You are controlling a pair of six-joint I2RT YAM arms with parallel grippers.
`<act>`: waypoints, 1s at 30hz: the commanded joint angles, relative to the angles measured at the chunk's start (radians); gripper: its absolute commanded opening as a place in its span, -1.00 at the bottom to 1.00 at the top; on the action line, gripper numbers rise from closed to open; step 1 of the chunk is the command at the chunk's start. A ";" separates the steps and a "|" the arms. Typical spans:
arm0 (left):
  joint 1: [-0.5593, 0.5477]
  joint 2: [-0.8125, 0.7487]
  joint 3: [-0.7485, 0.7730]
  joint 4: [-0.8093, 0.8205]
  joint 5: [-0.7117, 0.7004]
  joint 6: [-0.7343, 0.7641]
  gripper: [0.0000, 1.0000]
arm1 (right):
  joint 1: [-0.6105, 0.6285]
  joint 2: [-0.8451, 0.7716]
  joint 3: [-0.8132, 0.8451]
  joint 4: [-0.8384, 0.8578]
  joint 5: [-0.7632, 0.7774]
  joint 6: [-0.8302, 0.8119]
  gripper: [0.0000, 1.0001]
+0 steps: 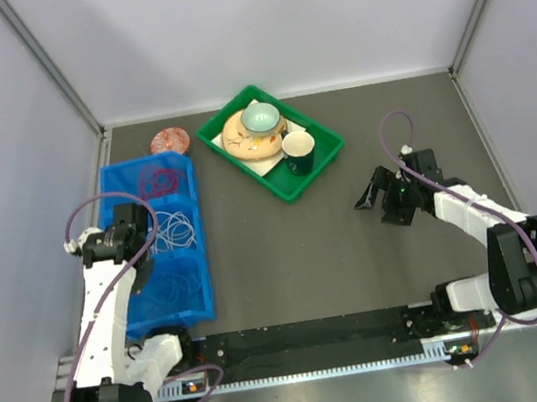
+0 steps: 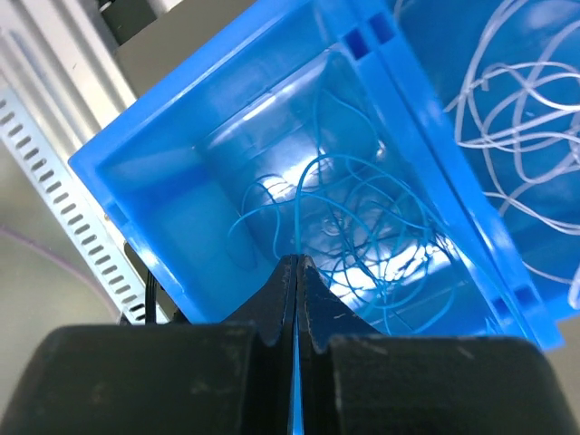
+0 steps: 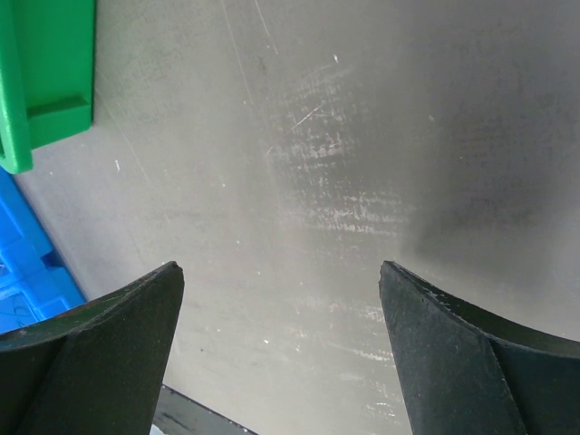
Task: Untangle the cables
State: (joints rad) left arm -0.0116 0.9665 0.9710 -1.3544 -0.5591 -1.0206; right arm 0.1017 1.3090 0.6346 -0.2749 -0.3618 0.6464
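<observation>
Left gripper (image 2: 294, 263) first: its fingers are pressed tight together, with a thin strand of the blue cable (image 2: 362, 208) pinched in the seam between them. That strand runs straight out from the tips into a loose tangle of loops on the floor of the blue bin (image 2: 136, 181), in its end compartment. The tangle itself has no clear long axis, only curls going every way. The wrist is tipped down into the bin, and the arm reaches forward from its base at the bin's near end, lying along the bin's length.

One divider over in the bin sits the white cable (image 2: 517, 100), another spread of loose loops. The red cable (image 1: 159, 180) is bunched in the bin's far compartment.

Now the right gripper (image 3: 281, 272): jaws spread wide, nothing between them, angled down over bare table (image 3: 317, 181) well to the right of the bin. Its elbow is folded back and its forearm points toward the green tray. The green tray (image 3: 45, 54) lies just off the bin's far right corner.
</observation>
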 commanded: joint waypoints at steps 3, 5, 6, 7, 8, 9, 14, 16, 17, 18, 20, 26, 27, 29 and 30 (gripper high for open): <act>0.004 0.044 -0.009 -0.120 -0.044 -0.084 -0.68 | -0.008 0.018 0.025 0.046 -0.008 -0.016 0.75; 0.004 0.044 -0.002 -0.098 -0.025 -0.046 0.25 | -0.008 0.018 0.027 0.046 -0.009 -0.017 0.75; 0.005 0.041 0.015 -0.088 -0.016 -0.032 0.36 | -0.008 0.018 0.025 0.046 -0.008 -0.017 0.75; 0.004 0.038 0.029 -0.074 -0.012 -0.020 0.43 | -0.008 0.015 0.024 0.046 -0.008 -0.019 0.75; 0.005 0.032 0.046 -0.072 -0.016 -0.001 0.58 | -0.008 0.013 0.022 0.046 -0.009 -0.019 0.75; 0.005 0.018 0.081 -0.071 -0.019 0.016 0.61 | -0.008 0.013 0.020 0.046 -0.011 -0.019 0.75; 0.005 -0.047 0.173 0.081 0.146 0.291 0.53 | -0.010 0.019 0.022 0.048 -0.011 -0.021 0.75; 0.004 -0.071 0.178 0.122 0.233 0.365 0.50 | -0.010 0.019 0.022 0.048 -0.012 -0.021 0.75; 0.004 -0.077 0.178 0.144 0.255 0.390 0.50 | -0.008 0.018 0.023 0.048 -0.011 -0.019 0.75; 0.005 -0.087 0.173 0.156 0.308 0.405 0.51 | -0.008 0.015 0.022 0.048 -0.009 -0.019 0.75; 0.005 -0.098 0.164 0.202 0.358 0.431 0.52 | -0.010 0.006 0.022 0.046 -0.003 -0.019 0.74; 0.005 -0.080 0.166 0.314 0.476 0.473 0.65 | -0.007 -0.076 0.043 -0.021 0.058 -0.037 0.72; 0.005 -0.074 0.167 0.349 0.496 0.475 0.66 | -0.007 -0.091 0.053 -0.059 0.069 -0.053 0.72; 0.004 -0.042 0.172 0.395 0.522 0.490 0.68 | -0.008 -0.140 0.091 -0.111 0.110 -0.071 0.73; -0.001 -0.028 0.173 0.441 0.531 0.494 0.69 | -0.007 -0.157 0.103 -0.134 0.125 -0.088 0.73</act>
State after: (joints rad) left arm -0.0097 0.8978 1.1244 -1.1027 -0.1177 -0.5785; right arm 0.1017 1.2465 0.6453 -0.3332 -0.3161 0.6186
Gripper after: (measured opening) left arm 0.834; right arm 0.865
